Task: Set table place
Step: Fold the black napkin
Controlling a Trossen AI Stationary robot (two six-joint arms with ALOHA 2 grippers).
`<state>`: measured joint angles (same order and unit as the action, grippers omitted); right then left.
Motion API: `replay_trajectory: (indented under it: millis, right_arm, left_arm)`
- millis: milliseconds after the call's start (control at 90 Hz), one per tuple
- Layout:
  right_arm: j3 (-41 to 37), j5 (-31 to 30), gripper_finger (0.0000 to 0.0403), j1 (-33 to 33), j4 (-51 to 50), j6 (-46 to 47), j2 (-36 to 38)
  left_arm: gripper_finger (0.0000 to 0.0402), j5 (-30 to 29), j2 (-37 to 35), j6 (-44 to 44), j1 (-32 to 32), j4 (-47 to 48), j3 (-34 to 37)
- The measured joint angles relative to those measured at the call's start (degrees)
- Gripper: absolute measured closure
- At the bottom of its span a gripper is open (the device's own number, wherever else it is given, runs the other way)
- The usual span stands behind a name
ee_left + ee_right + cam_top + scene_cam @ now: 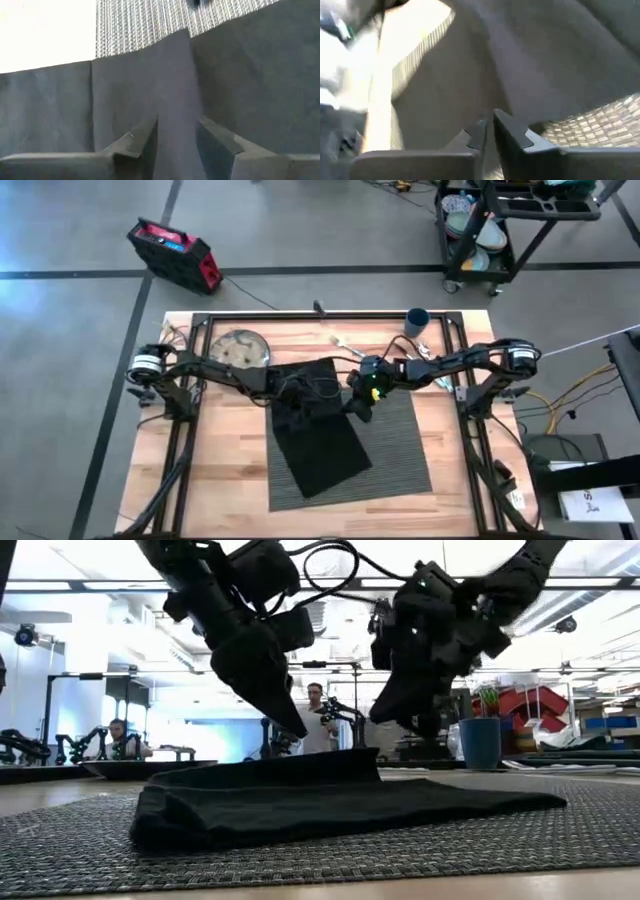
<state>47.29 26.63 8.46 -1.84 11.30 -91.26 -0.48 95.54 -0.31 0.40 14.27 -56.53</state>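
the table (225, 480) of light wooden planks, framed by black rails, carries everything. on it lies the dark grey ribbed placemat (405, 445), and across the mat's left part sits the black napkin (315, 435), turned at an angle so one corner reaches toward the near edge; in the low view the napkin (330, 805) is a folded heap with an upper fold raised along its back. the round silvery plate (240, 348) rests on the bare wood beyond the mat, to the left; the dark blue cup (418, 321) stands at the far rail on the right, and some cutlery (436, 370) lies near the right arm, too small to sort.

the left gripper (300, 390) is down at the middle of the napkin's left part; in its wrist view its fingers (132, 145) stand a little apart with a ridge of black cloth running up between them, though whether they press it cannot be told. the right gripper (362, 402) hangs at the middle of the napkin's right side; its fingers (512, 132) are nearly together, a thin slit between them, over dark cloth beside the mat's weave. whether they pinch any cloth cannot be told
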Motion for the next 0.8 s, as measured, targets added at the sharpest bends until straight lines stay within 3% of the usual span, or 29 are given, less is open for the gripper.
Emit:
replay_trajectory:
  millis: [122, 211, 267, 478, 578, 667, 800]
  right_arm:
    - [7.49, -9.62, 0.0344, -4.85, -19.92, -21.23, -1.13]
    - [10.81, -21.69, 0.0331, -7.58, -25.56, -26.47, -3.12]
    - [12.10, -26.09, 0.0327, -8.19, -26.70, -27.03, -4.30]
    - [17.21, -25.93, 0.0310, -8.05, -25.20, -28.37, -8.20]
    - [18.55, -21.92, 0.0294, -7.92, -25.01, -28.92, -9.96]
    - [18.88, -18.02, 0.0274, -7.94, -25.12, -28.10, -11.14]
    - [19.05, -17.65, 0.0244, -7.99, -24.76, -25.97, -12.27]
  left_arm:
    - [0.0274, 0.59, -1.01, -1.56, 0.00, 11.05, 0.00]
    - [0.0283, 1.02, -3.10, -1.64, -0.23, 16.60, 0.04]
    - [0.0292, 1.06, -5.46, -2.28, -0.34, 17.66, 0.09]
    - [0.0329, -3.05, -16.86, -7.15, -0.39, 16.40, 2.21]
    - [0.0338, -4.89, -21.37, -8.89, -0.36, 13.95, 4.95]
    - [0.0340, -5.08, -23.72, -9.76, -0.37, 12.01, 7.70]
    - [0.0334, -5.09, -25.48, -11.35, -0.37, 10.14, 11.42]
